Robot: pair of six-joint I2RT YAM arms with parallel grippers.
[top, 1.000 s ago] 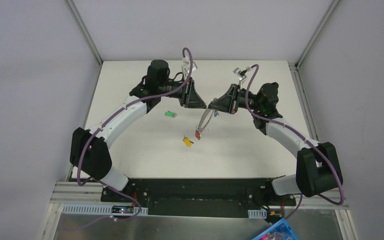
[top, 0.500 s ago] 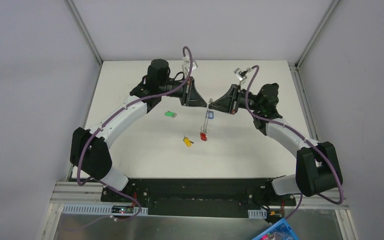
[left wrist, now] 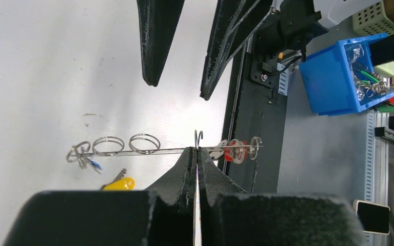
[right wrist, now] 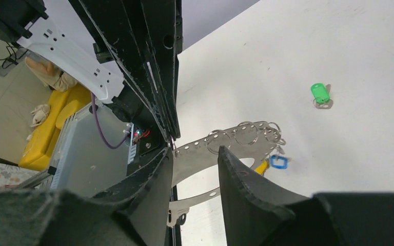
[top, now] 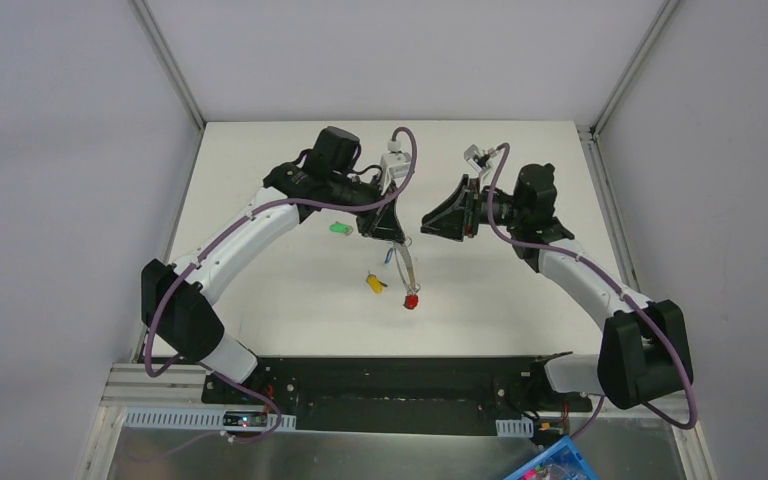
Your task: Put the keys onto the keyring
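My left gripper (top: 391, 236) is shut on a thin metal keyring plate (top: 403, 270) and holds it above the table. In the left wrist view the jaws (left wrist: 195, 150) pinch the plate edge-on. Several wire rings (left wrist: 144, 143) hang on it, with the red key (left wrist: 231, 152) at one end and the blue key (left wrist: 95, 165) at the other. My right gripper (top: 430, 222) is open and empty just right of the plate, its fingers (right wrist: 242, 184) apart. The yellow key (top: 374, 283) and the green key (top: 340, 228) lie on the white table.
The black base rail (top: 390, 385) runs along the near table edge. A blue bin (left wrist: 338, 77) of spare rings and keys sits beyond it at the lower right. Frame posts stand at the far corners.
The keyring plate has passed from my right gripper to my left. The left gripper has turned and come slightly nearer with it. The right gripper has opened and drawn back slightly.
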